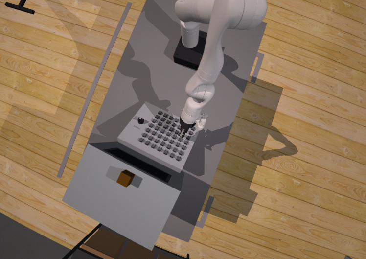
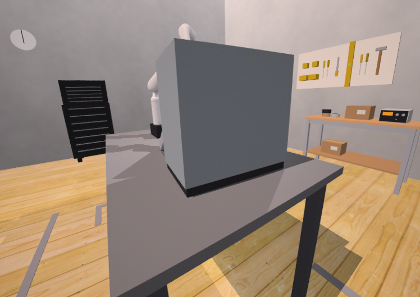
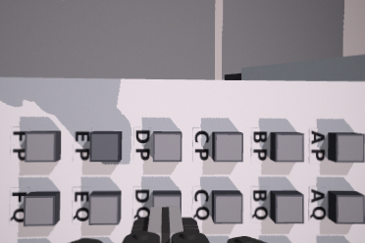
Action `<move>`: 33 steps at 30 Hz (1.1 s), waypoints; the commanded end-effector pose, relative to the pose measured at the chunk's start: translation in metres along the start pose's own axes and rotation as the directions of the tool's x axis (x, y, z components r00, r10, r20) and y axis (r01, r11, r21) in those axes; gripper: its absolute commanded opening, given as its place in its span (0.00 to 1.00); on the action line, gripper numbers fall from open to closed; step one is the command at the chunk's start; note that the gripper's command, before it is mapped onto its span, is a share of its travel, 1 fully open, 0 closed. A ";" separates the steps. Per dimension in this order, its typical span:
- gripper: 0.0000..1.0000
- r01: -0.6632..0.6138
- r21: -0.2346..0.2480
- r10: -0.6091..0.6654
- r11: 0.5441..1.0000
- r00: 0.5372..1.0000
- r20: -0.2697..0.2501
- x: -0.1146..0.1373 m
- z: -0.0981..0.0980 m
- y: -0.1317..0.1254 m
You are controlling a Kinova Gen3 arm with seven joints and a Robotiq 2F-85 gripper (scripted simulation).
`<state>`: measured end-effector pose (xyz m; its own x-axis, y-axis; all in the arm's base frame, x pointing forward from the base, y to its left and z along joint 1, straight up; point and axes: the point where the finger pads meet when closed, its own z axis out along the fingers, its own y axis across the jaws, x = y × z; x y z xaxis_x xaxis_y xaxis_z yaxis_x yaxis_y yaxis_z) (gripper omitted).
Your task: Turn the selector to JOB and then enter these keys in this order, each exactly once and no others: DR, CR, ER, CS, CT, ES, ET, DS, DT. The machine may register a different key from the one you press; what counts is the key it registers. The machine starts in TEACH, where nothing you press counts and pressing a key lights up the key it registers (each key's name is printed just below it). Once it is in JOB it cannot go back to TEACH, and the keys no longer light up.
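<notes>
The key panel [image 1: 128,135] [image 3: 275,102] is light and carries rows of grey keys. My gripper [image 1: 181,135] [image 3: 165,227] is shut and empty, pointing down over the keys. In the wrist view its tips overlap the DQ key [image 3: 167,198]; whether they touch it I cannot tell. The DP key [image 3: 167,147], CQ key [image 3: 227,207] and EQ key [image 3: 104,208] are around it. The EP key [image 3: 105,146] is in shadow. No key in view is lit. The black selector knob [image 1: 141,120] is at the panel's left; its setting is unreadable. The R, S and T keys' names are not readable.
A tall grey cabinet [image 1: 118,204] [image 2: 234,110] stands beside the panel and hides it in the exterior view. An orange-brown block [image 1: 125,178] shows at the cabinet. The black robot base [image 1: 186,58] is on the grey table [image 1: 165,81] [image 2: 153,239] behind the panel.
</notes>
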<state>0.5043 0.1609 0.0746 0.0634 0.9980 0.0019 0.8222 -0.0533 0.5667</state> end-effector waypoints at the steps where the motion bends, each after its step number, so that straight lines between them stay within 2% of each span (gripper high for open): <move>1: 0.10 -0.001 -0.002 0.001 1.000 1.000 -0.001 0.000 0.000 0.001; 14: 0.10 -0.001 -0.002 0.001 1.000 1.000 -0.001 0.000 0.018 0.001; 33: 0.10 -0.001 -0.002 0.001 1.000 1.000 -0.001 0.000 0.021 0.001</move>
<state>0.5168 0.1601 0.0567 0.0636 0.9980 0.0022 0.8222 -0.0536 0.5667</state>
